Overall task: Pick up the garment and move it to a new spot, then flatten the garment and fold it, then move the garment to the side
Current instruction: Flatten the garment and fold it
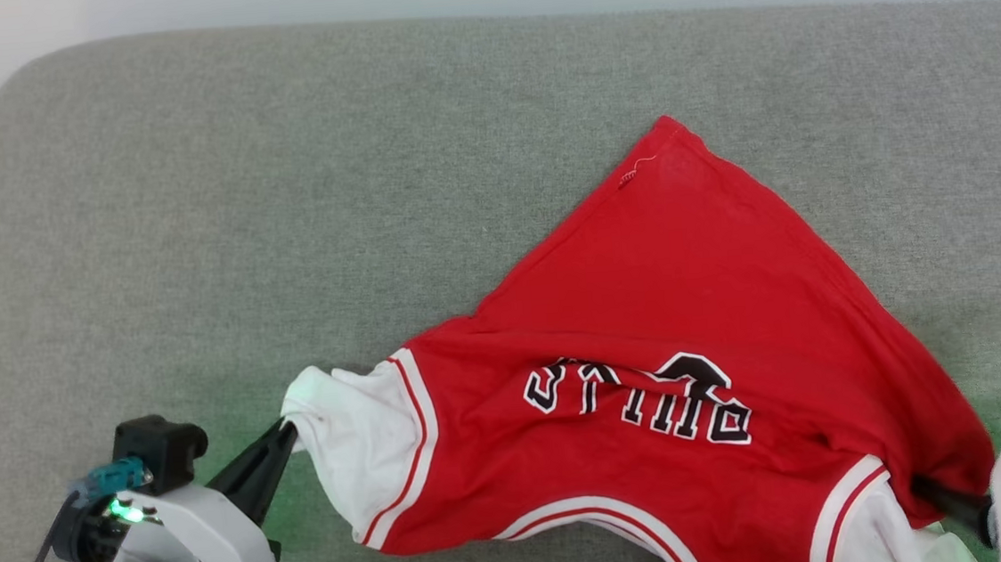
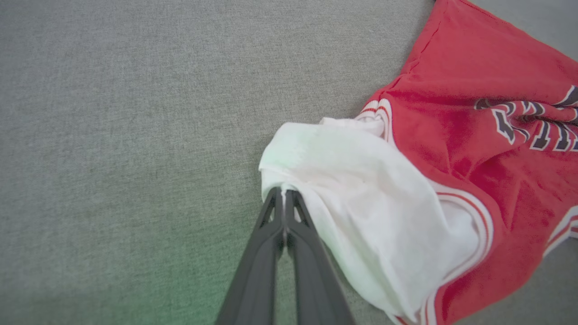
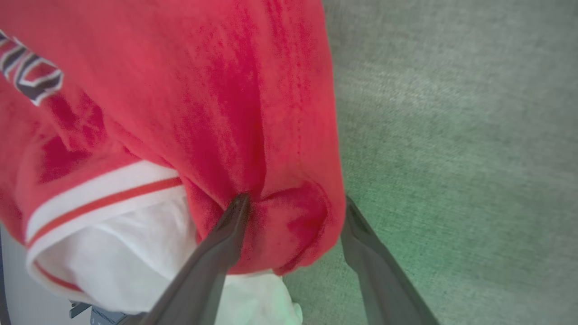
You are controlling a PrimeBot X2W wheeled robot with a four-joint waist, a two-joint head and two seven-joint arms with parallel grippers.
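Head view: left fingers clamp the garment by a sleeve, right fingers apart around cloth.

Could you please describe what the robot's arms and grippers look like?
The left gripper and right gripper each have long, dark grey, tapering fingers. The left wrist housing is pale grey, topped by a black block, with a teal connector, dark cable and green light.
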